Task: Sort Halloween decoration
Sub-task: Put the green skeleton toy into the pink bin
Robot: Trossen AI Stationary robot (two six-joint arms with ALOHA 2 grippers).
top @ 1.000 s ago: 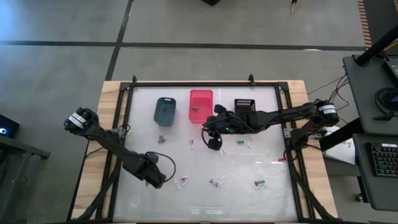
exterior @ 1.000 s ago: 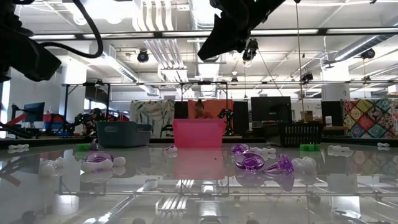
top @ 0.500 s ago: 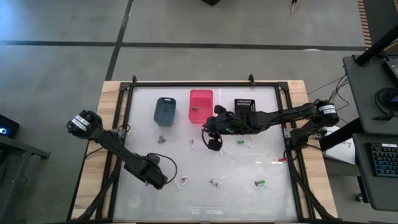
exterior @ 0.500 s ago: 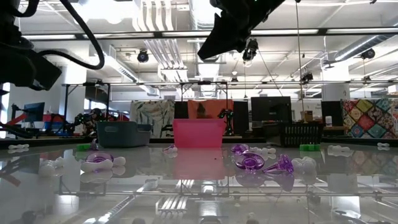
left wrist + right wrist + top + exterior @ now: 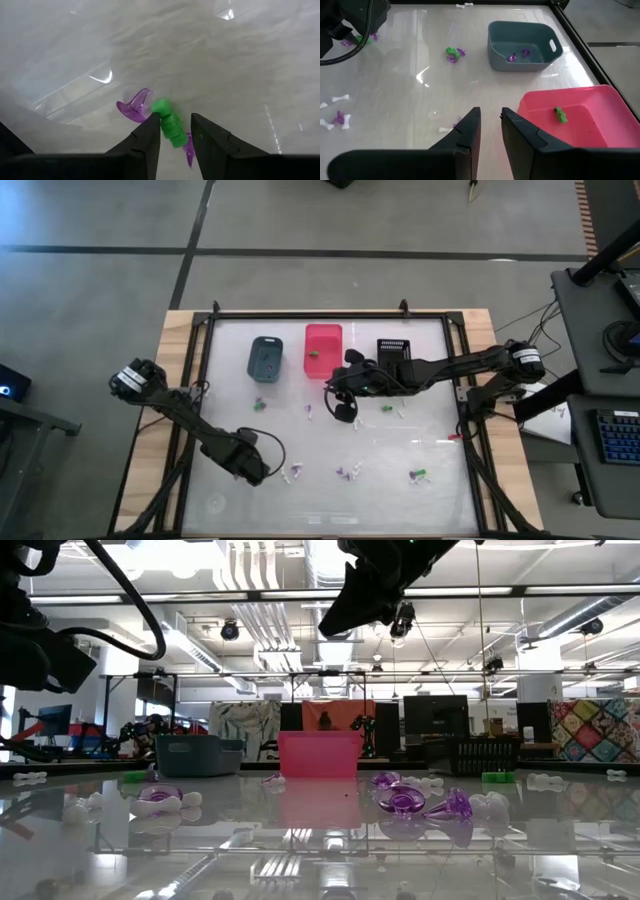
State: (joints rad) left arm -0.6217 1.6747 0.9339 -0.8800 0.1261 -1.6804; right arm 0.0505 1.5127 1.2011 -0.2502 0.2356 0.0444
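**A:** Where's your left gripper?

**B:** My left gripper [image 5: 174,131] hangs over the near left part of the table [image 5: 430,442]. Its fingers stand a narrow way apart with a green trinket [image 5: 168,125] between them; I can't tell whether they actually pinch it. A purple witch-hat trinket [image 5: 134,106] lies just beside it on the glass.

**A:** And the right one?

**B:** My right gripper [image 5: 490,126] is raised near the pink bin [image 5: 580,115], fingers only slightly parted, nothing in them.

**A:** What's sorted?

**B:** One green piece [image 5: 561,114] lies in the pink bin, two purple pieces [image 5: 519,55] in the blue-grey bin [image 5: 522,45]. White bone trinkets [image 5: 340,98] and more purple and green ones sit scattered on the table, and the black bin [image 5: 394,350] stands beside the pink one
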